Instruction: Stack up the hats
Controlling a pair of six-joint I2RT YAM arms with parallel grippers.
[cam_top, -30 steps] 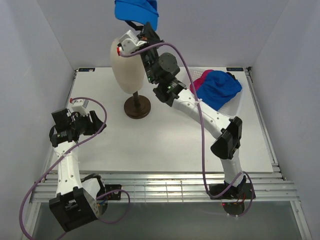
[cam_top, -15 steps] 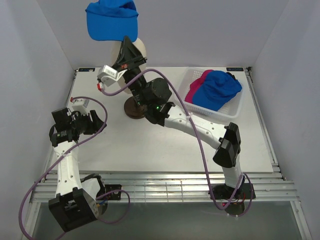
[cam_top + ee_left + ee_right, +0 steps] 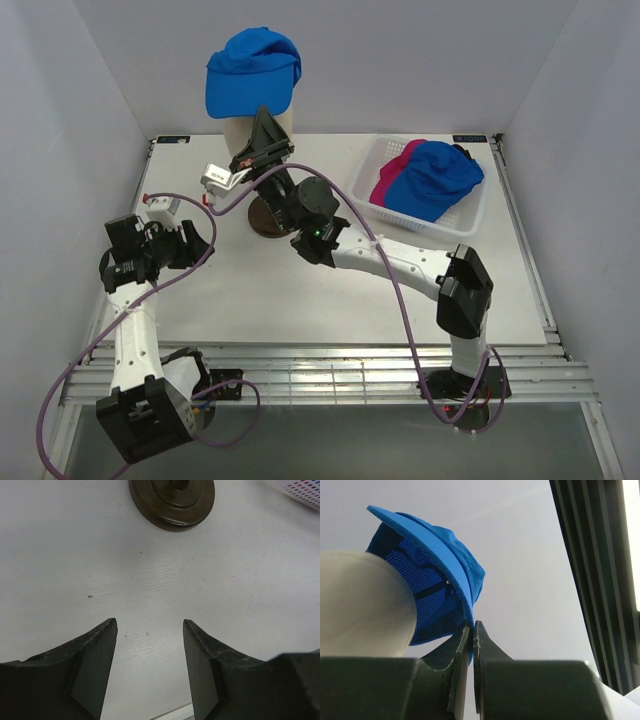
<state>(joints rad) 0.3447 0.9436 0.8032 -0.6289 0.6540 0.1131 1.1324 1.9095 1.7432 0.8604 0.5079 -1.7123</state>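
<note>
A bright blue hat [image 3: 252,72] on a cream head [image 3: 238,135]; a second blue hat [image 3: 435,178] and a pink hat [image 3: 393,172] in the white basket [image 3: 478,205].

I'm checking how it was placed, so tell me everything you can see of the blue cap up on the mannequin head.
The blue cap is bright blue soft fabric with a rounded crown and a curved brim. In the right wrist view its inside looks like dotted mesh. It sits tilted on top of the cream mannequin head, seemingly not pulled fully down. The right gripper pinches its lower edge, with its fingers nearly together.
</note>
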